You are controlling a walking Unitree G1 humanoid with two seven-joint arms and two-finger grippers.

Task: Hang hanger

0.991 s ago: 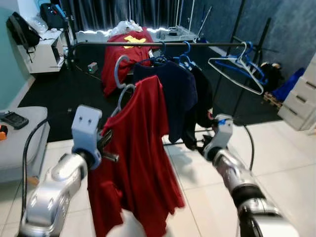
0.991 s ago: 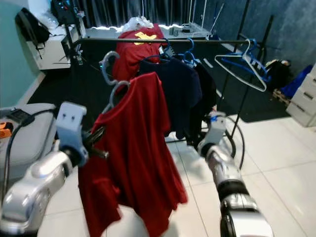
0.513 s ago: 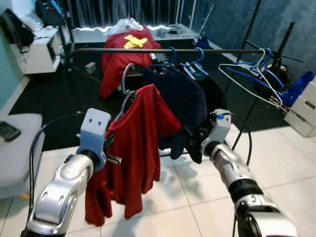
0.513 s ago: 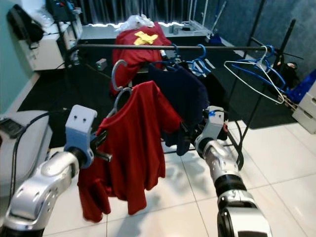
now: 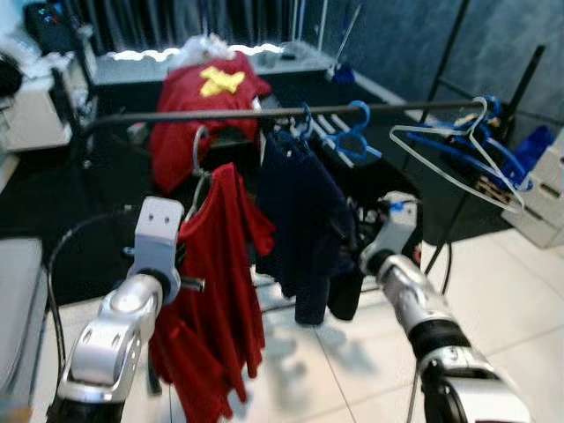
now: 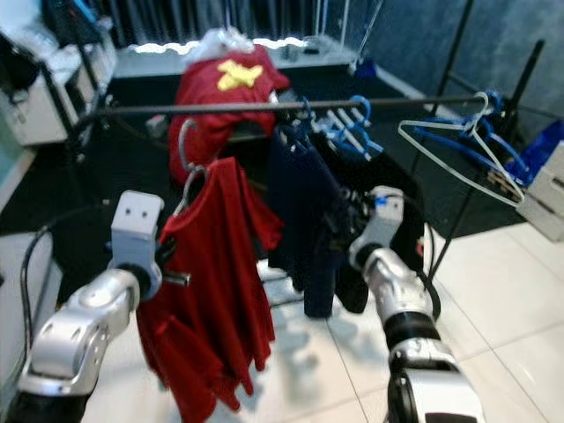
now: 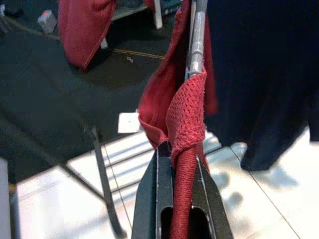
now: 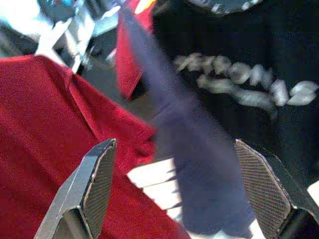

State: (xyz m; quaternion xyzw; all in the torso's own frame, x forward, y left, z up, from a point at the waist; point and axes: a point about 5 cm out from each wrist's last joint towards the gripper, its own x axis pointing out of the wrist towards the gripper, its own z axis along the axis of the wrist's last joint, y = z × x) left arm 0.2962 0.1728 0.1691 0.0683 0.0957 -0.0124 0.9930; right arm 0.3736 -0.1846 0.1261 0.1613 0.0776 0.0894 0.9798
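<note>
A red shirt (image 5: pixel 216 291) hangs on a grey hanger whose hook (image 5: pixel 196 159) sits just below the dark clothes rail (image 5: pixel 176 117). My left gripper (image 5: pixel 187 282) is shut on the shirt's shoulder and the hanger arm; the left wrist view shows the gripper (image 7: pixel 182 149) pinching red cloth under the grey hanger arm (image 7: pixel 197 35). My right gripper (image 5: pixel 363 251) is open beside the navy shirt (image 5: pixel 300 220) and black clothes on the rail. In the right wrist view its fingertips (image 8: pixel 97 179) stand wide apart before navy and red cloth, holding nothing.
Empty white and blue hangers (image 5: pixel 458 150) hang at the rail's right end. Another red garment (image 5: pixel 207 97) with a yellow mark lies behind the rail. White drawers (image 5: pixel 546 194) stand at the right, a grey seat (image 5: pixel 18 300) at the left. White tiled floor (image 5: pixel 493 282) lies below.
The whole view has shifted as the camera moved, and the rail now looks nearer. The red shirt has swung and hangs narrower. My left gripper keeps its hold; the right stays by the dark clothes.
</note>
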